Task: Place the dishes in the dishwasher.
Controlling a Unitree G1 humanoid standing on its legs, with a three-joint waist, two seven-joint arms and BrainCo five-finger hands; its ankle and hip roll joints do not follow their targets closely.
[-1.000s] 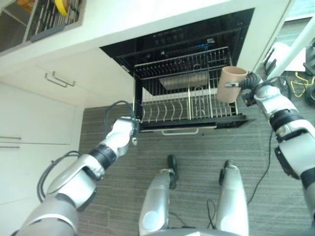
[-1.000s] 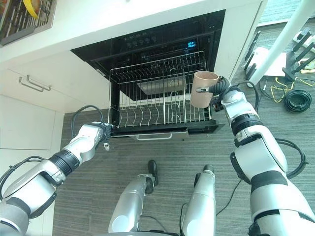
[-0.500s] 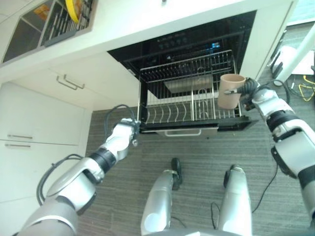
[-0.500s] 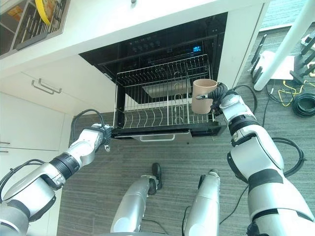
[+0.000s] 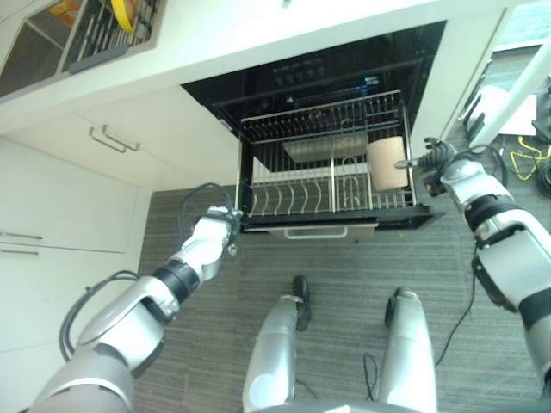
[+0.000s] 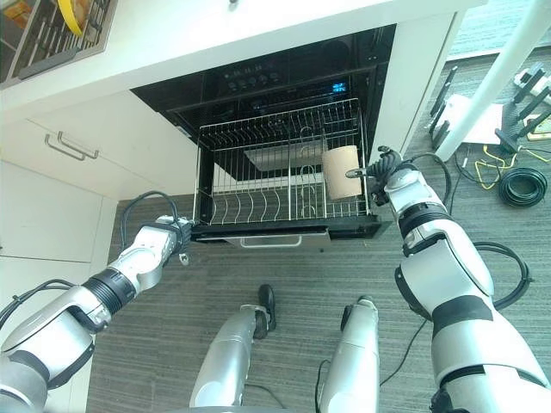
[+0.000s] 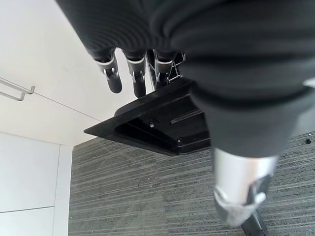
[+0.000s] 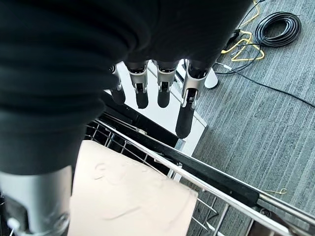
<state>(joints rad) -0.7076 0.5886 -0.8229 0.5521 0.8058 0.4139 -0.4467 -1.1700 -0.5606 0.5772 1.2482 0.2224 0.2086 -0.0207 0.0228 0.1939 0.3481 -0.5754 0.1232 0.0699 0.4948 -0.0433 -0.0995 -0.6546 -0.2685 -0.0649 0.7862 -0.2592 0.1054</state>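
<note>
A beige cup lies on its side in the right end of the wire rack, which is pulled out of the open dishwasher. My right hand hovers just right of the cup, open. In the right wrist view its straight fingers point past the cup and do not hold it. My left hand is open at the front left corner of the black dishwasher front, fingers straight.
White cabinet fronts with metal handles stand left of the dishwasher. A counter rack with a yellow item is at the top left. Coiled cables and a white pole are on the right.
The cup has gone from my right hand, held above the rack's right front corner, down into the rack. The right hand let go and opened. The camera shifted slightly.
</note>
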